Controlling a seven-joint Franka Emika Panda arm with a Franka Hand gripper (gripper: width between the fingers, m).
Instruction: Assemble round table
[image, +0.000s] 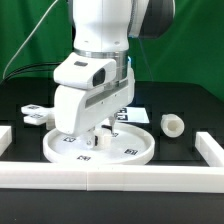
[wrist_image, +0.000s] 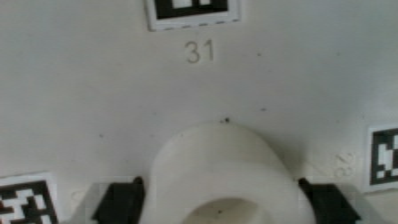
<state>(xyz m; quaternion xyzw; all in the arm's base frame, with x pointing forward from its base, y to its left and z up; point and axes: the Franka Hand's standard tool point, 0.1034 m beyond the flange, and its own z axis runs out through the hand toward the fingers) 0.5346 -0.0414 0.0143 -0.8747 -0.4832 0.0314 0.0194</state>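
The large round rimmed disc (image: 140, 152) lies flat at the table's front, its tags facing up. My gripper (image: 99, 132) reaches down onto its middle. In the wrist view the disc's surface (wrist_image: 98, 100) fills the frame, with tags and the number 31. My gripper (wrist_image: 221, 205) is shut on a white rounded cylinder part (wrist_image: 222, 160) with a hollow end, and a black finger (wrist_image: 121, 200) presses on each side of it. Another short white cylinder (image: 174, 124) lies on its side off the disc at the exterior view's right. The flat cross-shaped piece (image: 35, 113) lies at the left.
Long white border bars run along the front (image: 110, 178) and at the right (image: 209, 148). The marker board (image: 138, 113) lies behind the arm, partly hidden. A green curtain hangs behind the black table.
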